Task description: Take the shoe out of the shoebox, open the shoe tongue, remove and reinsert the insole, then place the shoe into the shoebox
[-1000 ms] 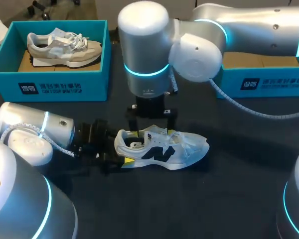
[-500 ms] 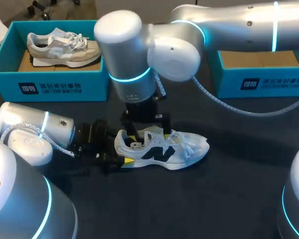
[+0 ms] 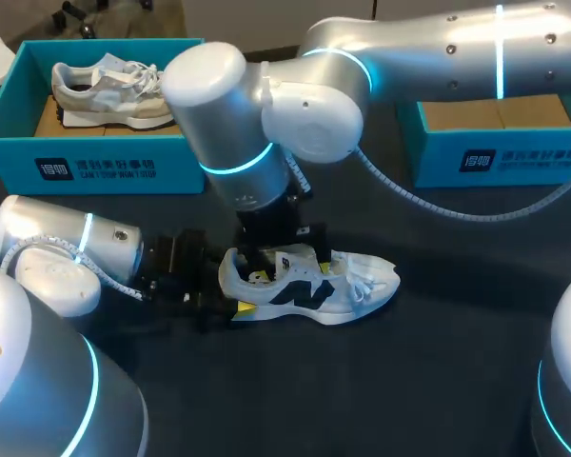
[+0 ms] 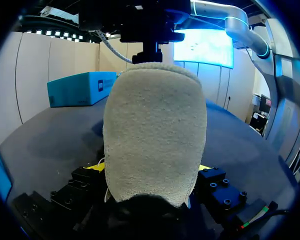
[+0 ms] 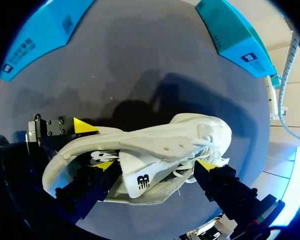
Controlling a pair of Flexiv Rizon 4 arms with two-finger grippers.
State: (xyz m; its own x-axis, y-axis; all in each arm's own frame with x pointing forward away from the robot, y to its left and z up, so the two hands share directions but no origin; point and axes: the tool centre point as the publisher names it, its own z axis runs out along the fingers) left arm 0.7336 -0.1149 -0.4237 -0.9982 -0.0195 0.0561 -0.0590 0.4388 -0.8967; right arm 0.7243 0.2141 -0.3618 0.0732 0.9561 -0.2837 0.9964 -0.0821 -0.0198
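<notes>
A white shoe (image 3: 314,286) with a black logo stands upright on the dark table, toe to the right. My left gripper (image 3: 236,291) lies low on the table and is shut on its heel, one yellow tip on each side. In the left wrist view the grey heel (image 4: 155,140) fills the space between the left gripper's fingers (image 4: 150,172). My right gripper (image 3: 282,253) comes down from above onto the shoe's collar. It is open (image 5: 156,166), its fingers straddling the tongue (image 5: 142,180) and laces of the shoe (image 5: 155,140).
A teal shoebox (image 3: 95,162) at the back left holds a beige shoe (image 3: 124,86). A second teal shoebox (image 3: 495,152) stands at the back right, partly behind my right arm. Dark table lies in front of the shoe.
My right arm has swung left and lowered, bringing its open gripper down over the shoe's collar. The left gripper and the shoe have stayed in place.
</notes>
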